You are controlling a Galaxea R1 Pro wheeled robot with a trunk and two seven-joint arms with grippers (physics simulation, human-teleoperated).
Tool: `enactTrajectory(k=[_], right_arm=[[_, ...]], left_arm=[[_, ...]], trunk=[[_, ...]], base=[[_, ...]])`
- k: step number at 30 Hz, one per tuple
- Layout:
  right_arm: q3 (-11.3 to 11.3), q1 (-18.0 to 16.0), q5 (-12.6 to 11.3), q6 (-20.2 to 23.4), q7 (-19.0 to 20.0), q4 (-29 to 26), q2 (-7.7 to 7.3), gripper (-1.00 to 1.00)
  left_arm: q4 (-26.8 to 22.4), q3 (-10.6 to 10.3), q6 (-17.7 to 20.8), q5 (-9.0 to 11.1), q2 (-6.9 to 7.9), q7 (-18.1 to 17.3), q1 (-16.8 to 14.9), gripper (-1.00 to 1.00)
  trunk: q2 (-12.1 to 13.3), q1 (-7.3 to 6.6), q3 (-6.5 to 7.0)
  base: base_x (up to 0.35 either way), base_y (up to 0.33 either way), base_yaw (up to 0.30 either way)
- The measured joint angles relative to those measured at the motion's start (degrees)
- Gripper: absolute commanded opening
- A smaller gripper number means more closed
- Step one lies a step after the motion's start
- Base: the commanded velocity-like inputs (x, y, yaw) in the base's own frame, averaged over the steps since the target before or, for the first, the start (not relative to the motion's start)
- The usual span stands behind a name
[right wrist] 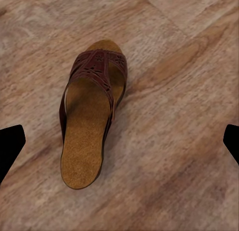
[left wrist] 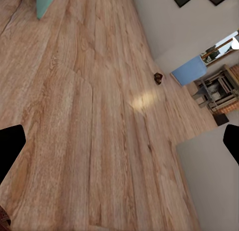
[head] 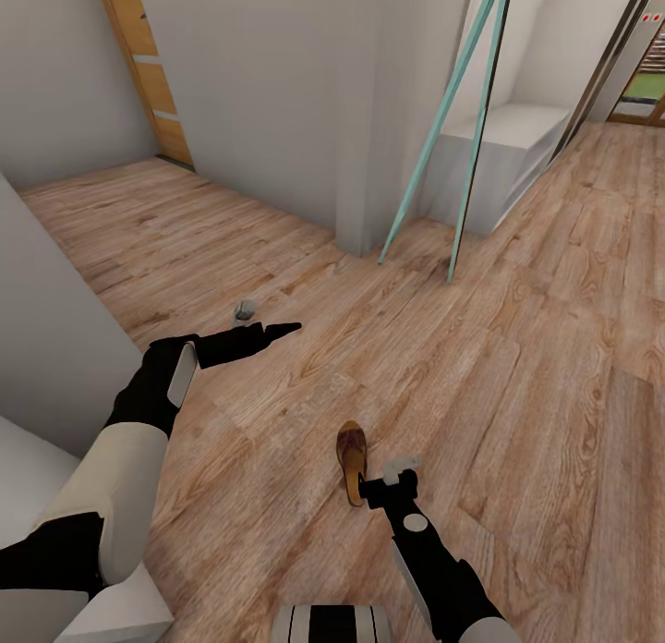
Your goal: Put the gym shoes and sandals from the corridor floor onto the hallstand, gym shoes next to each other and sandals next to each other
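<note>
Brown leather on light wood: one sandal [head: 351, 460] lies flat on the corridor floor [head: 517, 366], its dark reddish-brown strap over a tan insole, just beside my right claw [head: 386, 483]. In the right wrist view the sandal [right wrist: 91, 122] sits below and between my two black fingertips [right wrist: 10, 146], which stand wide apart at the frame's edges and touch nothing. My right arm reaches down from the lower edge of the head view, the claw hanging close over the heel end of the sandal.

My left claw [head: 268, 332] points to the right over bare planks, well apart from the sandal; its fingers [left wrist: 9, 147] are likewise spread, holding nothing. The small grey piece near it is part of my left gripper. The left wrist view looks along the planks toward a small dark object [left wrist: 158, 78] far down the room, beside a blue panel [left wrist: 189, 71].

Ahead, a pale grey low unit [head: 503, 153] stands against the wall behind two slanted teal poles [head: 443, 107].
</note>
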Motion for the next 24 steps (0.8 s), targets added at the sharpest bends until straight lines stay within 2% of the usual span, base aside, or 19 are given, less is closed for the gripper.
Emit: enactTrajectory(k=[14,24], right_arm=[[-0.06,0.01,0.00,0.00,0.00,-0.81,0.00,1.00],[-0.09,0.02,0.00,0.00,0.00,-0.91,0.00,1.00]], left_arm=[[0.00,0.01,-0.01,-0.01,0.00,-0.01,0.00,1.00],[0.00,0.00,0.01,0.01,0.00,0.00,0.00,1.00]], trunk=[[0.00,0.00,-0.52],[0.00,0.00,-0.65]], base=[[0.000,0.000,0.142],[0.000,0.000,0.033]])
